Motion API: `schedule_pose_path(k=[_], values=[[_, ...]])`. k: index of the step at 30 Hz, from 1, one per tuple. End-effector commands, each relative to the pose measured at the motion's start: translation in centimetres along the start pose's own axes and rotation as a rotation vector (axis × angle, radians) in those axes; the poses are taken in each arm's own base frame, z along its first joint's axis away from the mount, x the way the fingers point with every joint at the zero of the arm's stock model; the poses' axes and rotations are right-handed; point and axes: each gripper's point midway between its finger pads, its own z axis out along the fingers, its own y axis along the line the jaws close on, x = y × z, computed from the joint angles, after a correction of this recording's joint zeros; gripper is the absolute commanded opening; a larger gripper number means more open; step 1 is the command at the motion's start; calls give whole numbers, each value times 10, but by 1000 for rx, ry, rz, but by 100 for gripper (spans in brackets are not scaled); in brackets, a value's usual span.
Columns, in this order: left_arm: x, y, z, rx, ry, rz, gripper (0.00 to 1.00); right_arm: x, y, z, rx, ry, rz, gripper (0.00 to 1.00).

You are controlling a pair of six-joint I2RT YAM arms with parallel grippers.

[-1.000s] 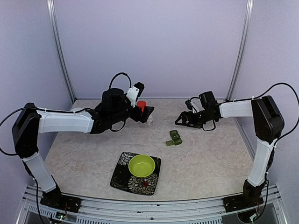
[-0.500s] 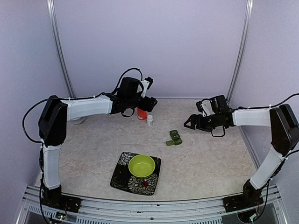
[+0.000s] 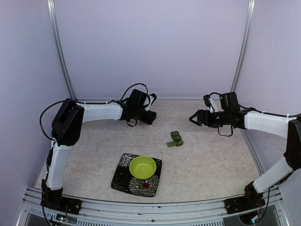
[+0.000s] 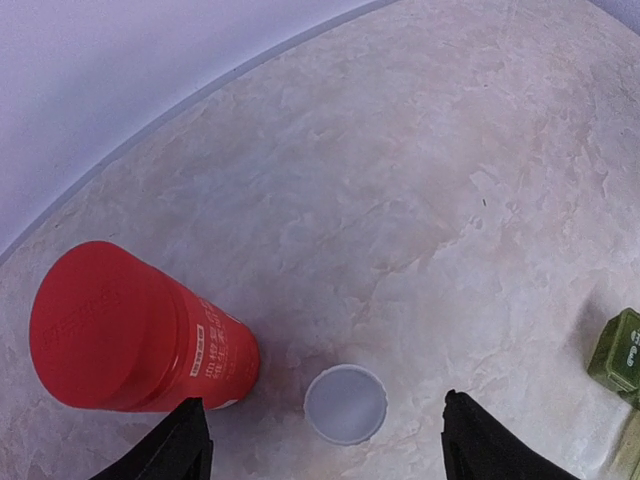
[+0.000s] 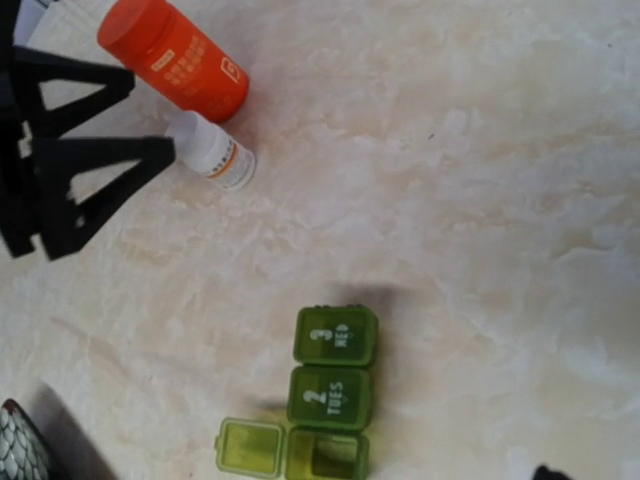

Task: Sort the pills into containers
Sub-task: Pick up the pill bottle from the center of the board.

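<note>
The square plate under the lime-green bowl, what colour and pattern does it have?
Black plate with a white flower pattern, best seen in the top external view.

Red-orange pill bottle (image 4: pixel 130 335), white vial (image 5: pixel 212 150), dark green pillbox (image 5: pixel 330 398) white lettering, lime bowl (image 3: pixel 142 167), black-white floral plate (image 3: pixel 121 175), beige marbled table (image 3: pixel 211 155)

A robot lab's test booth: plain lilac walls (image 3: pixel 155 47) held by bare metal posts (image 3: pixel 59 47) close in a marbled table (image 3: pixel 211 155), and a left arm (image 3: pixel 101 113) and right arm (image 3: pixel 268 123), white and black, are bolted to a metal rail (image 3: pixel 150 207) at its near edge
</note>
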Motion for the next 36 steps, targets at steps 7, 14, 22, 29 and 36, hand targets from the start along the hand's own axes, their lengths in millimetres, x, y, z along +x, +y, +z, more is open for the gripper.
schedule_pose_path(k=[7, 14, 22, 29, 36], values=[[-4, 11, 22, -10, -4, -6, 71, 7, 7, -8, -8, 1, 0, 89], [4, 9, 26, 26, 23, -18, 61, 14, 4, -3, -4, 17, 10, 88], [14, 2, 29, 66, 44, -17, 59, 15, 2, 2, -6, 27, 15, 87], [20, -2, 31, 87, 62, -16, 54, 19, -1, 8, -5, 44, 22, 85], [22, -3, 33, 95, 66, -17, 41, 18, 0, 8, -11, 45, 20, 83]])
